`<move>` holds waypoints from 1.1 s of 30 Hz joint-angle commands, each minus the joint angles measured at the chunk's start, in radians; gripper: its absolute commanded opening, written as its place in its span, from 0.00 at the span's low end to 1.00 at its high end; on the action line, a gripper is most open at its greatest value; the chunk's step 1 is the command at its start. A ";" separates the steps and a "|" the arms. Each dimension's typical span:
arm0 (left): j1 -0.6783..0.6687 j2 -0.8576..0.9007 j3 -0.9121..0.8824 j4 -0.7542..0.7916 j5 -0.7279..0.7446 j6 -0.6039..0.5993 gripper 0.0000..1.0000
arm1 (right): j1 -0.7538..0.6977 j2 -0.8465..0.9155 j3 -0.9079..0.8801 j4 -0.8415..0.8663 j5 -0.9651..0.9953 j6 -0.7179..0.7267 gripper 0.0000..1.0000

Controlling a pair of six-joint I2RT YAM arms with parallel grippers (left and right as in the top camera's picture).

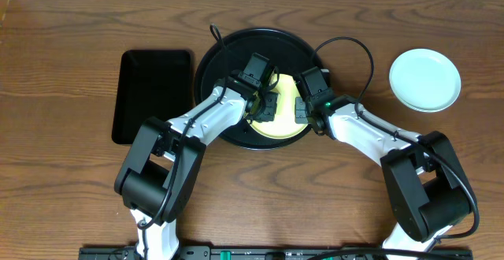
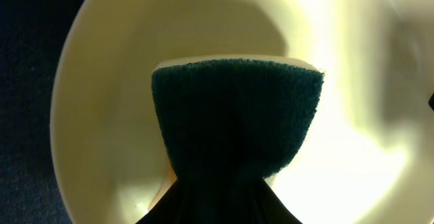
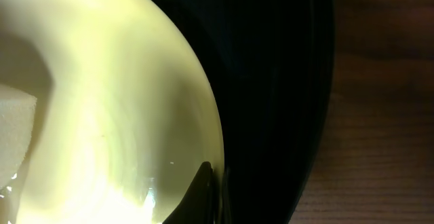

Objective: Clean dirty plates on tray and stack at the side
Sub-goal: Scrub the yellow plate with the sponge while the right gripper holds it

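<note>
Yellow plate [image 1: 283, 128] in round black tray [image 1: 206, 67], w/ our left gripper [image 1: 266, 107] clamping green sponge [image 2: 237, 115] on it; right gripper [image 1: 302, 107]: can't tell.

Seen from overhead, the light is bright and even and the picture is sharp. The worktop [image 1: 63, 181] around the yellow plate [image 1: 285, 131] shows crisp grain and only faint, soft shadows, while the tray [image 1: 236, 51] under it is almost featureless black. In the left wrist view, blown-out glare floods the plate's right half, and a grey shadow lies above the sponge [image 2: 237, 115], which reads dark. In the right wrist view the plate is soft and unfocused, with glare low down. The wood to its right is dim and blurred.
</note>
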 commanded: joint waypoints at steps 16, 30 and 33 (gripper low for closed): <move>0.014 0.052 -0.018 0.028 -0.123 0.049 0.08 | 0.005 0.009 -0.015 -0.005 -0.013 -0.009 0.01; 0.014 0.082 -0.018 0.055 -0.122 0.052 0.08 | 0.005 0.009 -0.015 -0.003 -0.013 -0.009 0.01; 0.014 0.093 -0.018 0.078 -0.123 0.061 0.08 | 0.005 0.009 -0.015 -0.003 -0.013 -0.009 0.01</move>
